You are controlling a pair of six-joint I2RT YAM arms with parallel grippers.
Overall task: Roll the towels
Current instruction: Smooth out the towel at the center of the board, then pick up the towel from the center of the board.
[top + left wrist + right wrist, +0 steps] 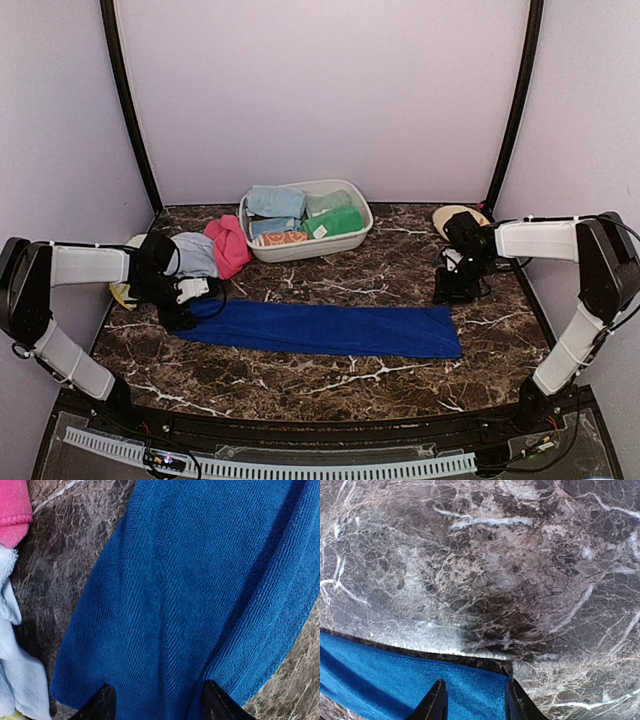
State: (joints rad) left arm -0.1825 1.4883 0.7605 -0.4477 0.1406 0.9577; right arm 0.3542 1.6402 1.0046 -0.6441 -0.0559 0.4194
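Long royal blue towel (320,330) lies flat on table (330,385), one short end below each set of fingers, likely spread ready for rolling. The left fingers (102,705) parted, straddling its end, gripping nothing. The right fingers (439,702) parted less, over opposite corner, empty.

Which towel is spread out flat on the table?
The long royal blue towel. The pink towel and pale blue towel lie bunched at left; some others sit in the white tub.
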